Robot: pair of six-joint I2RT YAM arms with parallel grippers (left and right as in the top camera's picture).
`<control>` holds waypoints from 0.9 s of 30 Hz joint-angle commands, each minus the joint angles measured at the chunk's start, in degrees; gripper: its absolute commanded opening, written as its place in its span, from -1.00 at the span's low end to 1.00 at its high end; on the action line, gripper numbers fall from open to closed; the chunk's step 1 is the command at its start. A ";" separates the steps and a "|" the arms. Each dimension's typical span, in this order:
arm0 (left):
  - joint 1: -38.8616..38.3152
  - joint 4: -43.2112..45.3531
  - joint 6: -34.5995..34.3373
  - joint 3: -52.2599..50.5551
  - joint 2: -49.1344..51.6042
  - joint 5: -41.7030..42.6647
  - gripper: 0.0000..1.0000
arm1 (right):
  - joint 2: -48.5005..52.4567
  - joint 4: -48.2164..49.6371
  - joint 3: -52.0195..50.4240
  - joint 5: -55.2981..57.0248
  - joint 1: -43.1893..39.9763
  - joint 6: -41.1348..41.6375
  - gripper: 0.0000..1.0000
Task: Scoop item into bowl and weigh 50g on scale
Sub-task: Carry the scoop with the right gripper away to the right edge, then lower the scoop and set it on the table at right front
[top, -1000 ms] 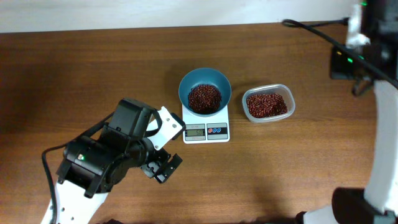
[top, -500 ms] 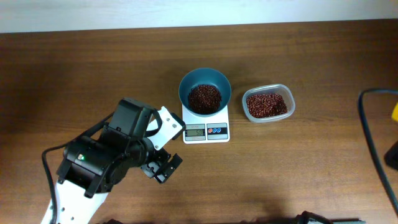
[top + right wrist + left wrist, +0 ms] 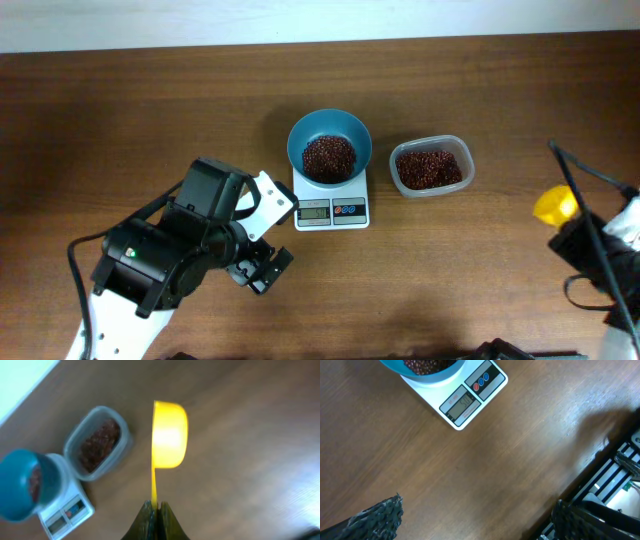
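Beans (image 3: 328,157) in bowl (image 3: 299,138) on scale (image 3: 358,198), reads 50 maybe; R claw (image 3: 154,508) grips yellow scoop (image 3: 170,435); L claw (image 3: 258,270) wide.

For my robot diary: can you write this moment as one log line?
left gripper: open, empty | right gripper: shut on yellow scoop | beans: in bowl | bowl: on scale

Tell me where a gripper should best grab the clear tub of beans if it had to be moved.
Probably the clear tub by its right wall, pinched over the rim from above: nothing crowds that side, whereas its left side sits close to the scale and bowl.
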 commanded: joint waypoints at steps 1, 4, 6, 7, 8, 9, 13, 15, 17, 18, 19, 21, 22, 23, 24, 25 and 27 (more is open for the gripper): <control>0.09 0.07 0.87 -0.15 0.09 -0.20 0.98 | -2.84 5.55 -10.14 -15.34 -5.33 -1.62 -0.92; 0.09 0.07 0.87 -0.15 0.09 -0.20 0.98 | -3.43 11.58 -15.41 -17.66 -9.14 -2.89 -0.92; 0.09 0.09 0.87 -0.15 0.09 -0.20 0.98 | -3.43 14.86 -17.97 -17.84 -9.77 -3.65 -0.92; 0.09 0.07 0.87 -0.15 0.09 -0.20 0.98 | -3.43 17.14 -19.82 -18.75 -9.46 -3.63 -0.92; 0.09 0.07 0.87 -0.15 0.09 -0.20 0.98 | -3.32 20.02 -21.94 -20.87 -8.85 -3.58 -0.92; 0.09 0.07 0.87 -0.15 0.09 -0.20 0.98 | -3.10 23.37 -24.28 -23.47 -8.37 -3.37 -0.92; 0.09 0.07 0.87 -0.15 0.09 -0.20 0.98 | -3.10 35.17 -32.96 -25.75 -8.24 1.60 -0.92; 0.09 0.07 0.87 -0.15 0.09 -0.20 0.98 | -3.10 37.31 -36.63 -25.68 -8.31 3.69 -0.92; 0.09 0.07 0.87 -0.15 0.09 -0.20 0.98 | -3.10 38.16 -39.47 -24.24 -8.31 3.72 -0.92; 0.09 0.07 0.87 -0.15 0.09 -0.20 0.98 | -3.10 38.21 -40.15 -23.39 -8.31 3.72 -0.92; 0.09 0.07 0.87 -0.15 0.09 -0.20 0.98 | -3.10 38.10 -40.68 -21.94 -8.28 3.69 -0.92; 0.09 0.07 0.87 -0.15 0.09 -0.20 0.98 | -3.10 38.03 -40.98 -19.58 -8.28 3.72 -0.92; 0.09 0.07 0.87 -0.15 0.09 -0.20 0.98 | -3.10 38.05 -40.98 -16.94 -8.28 3.72 -0.92; 0.09 0.07 0.87 -0.15 0.09 -0.20 0.98 | -3.10 38.05 -40.98 -14.97 -8.28 3.74 -0.92; 0.09 0.07 0.87 -0.15 0.09 -0.20 0.98 | -3.10 37.86 -40.98 -13.14 -8.28 3.74 -0.92; 0.09 0.09 0.87 -0.15 0.09 -0.20 0.98 | -3.10 37.59 -40.98 -12.07 -8.28 3.74 -0.92; 0.09 0.07 0.87 -0.15 0.09 -0.20 0.98 | -3.10 36.59 -40.98 -11.82 -8.28 3.74 -0.90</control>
